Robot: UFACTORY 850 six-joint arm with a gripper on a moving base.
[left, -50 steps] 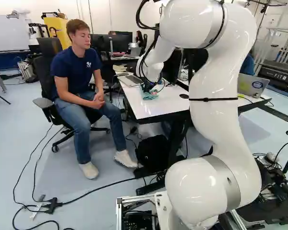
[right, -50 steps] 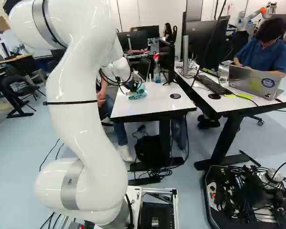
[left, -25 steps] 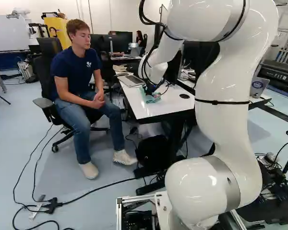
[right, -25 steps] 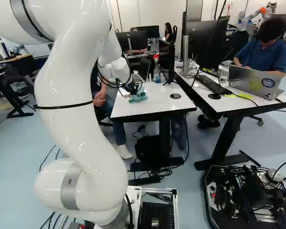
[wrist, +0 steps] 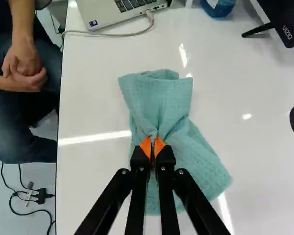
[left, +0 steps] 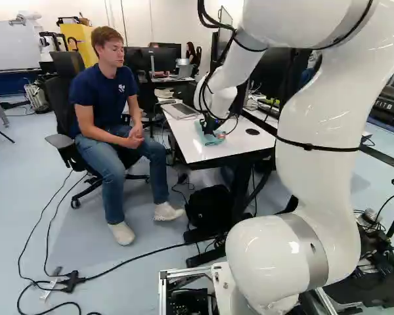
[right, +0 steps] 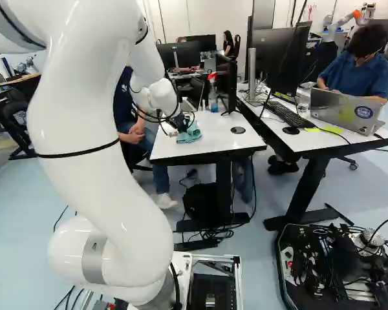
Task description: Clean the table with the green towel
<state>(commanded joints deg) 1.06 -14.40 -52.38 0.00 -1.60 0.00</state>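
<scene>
Claw (right: 182,124) pinching towel (wrist: 188,156), long axis toward laptop (wrist: 105,13)

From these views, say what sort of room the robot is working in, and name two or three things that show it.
Probably a robotics lab with office desks: another robot arm stands in the background, a laptop sits open on a desk, and monitors stand nearby.

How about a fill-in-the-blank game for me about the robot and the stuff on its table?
The gripper is pinching a green ____.
Its two pads are coloured ____.
On the white table, ahead of the gripper, is a computer called a ____.
The liquid in the bottle is coloured ____.

Missing words: towel, orange, laptop, blue.
</scene>
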